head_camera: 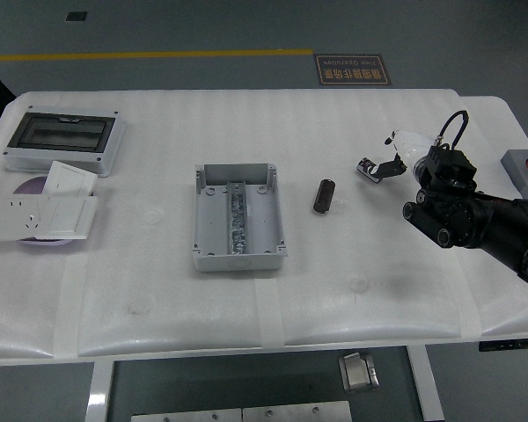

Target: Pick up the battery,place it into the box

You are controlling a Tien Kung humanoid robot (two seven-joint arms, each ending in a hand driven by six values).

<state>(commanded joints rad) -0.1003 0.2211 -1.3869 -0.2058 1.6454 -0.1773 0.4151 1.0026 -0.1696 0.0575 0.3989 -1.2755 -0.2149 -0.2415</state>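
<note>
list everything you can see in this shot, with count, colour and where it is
battery: 1, dark, lying on the table right of centre
open box: 1, grey, table centre
enclosure with dark window: 1, grey, far left
wall socket plates: 2, white, left edge, atop a purple disc
table: 1, white
grey block: 1, right edge, orange object on it
floor sign: 1, dark, beyond the table
right hand: 1, black, fingers open, right of the battery, not touching it
</note>
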